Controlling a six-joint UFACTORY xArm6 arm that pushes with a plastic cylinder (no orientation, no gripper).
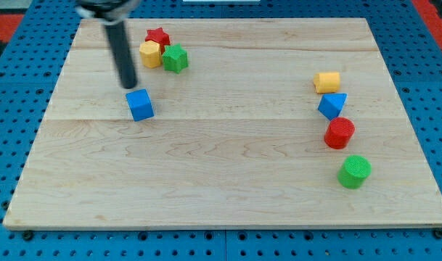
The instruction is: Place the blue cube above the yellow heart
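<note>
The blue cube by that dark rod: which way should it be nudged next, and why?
Probably a short push toward the view's right. My tip sits just above-left of the blue cube, while the yellow heart lies far across the board on the right, above a blue block. I would first come round to the cube's left side.

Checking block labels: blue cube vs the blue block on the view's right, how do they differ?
The blue cube is boxy; the other blue block looks wedge-like.
The cube sits alone at the view's left, just below my tip; the other sits in the right column between a yellow block and a red block.
Both are blue.
</note>
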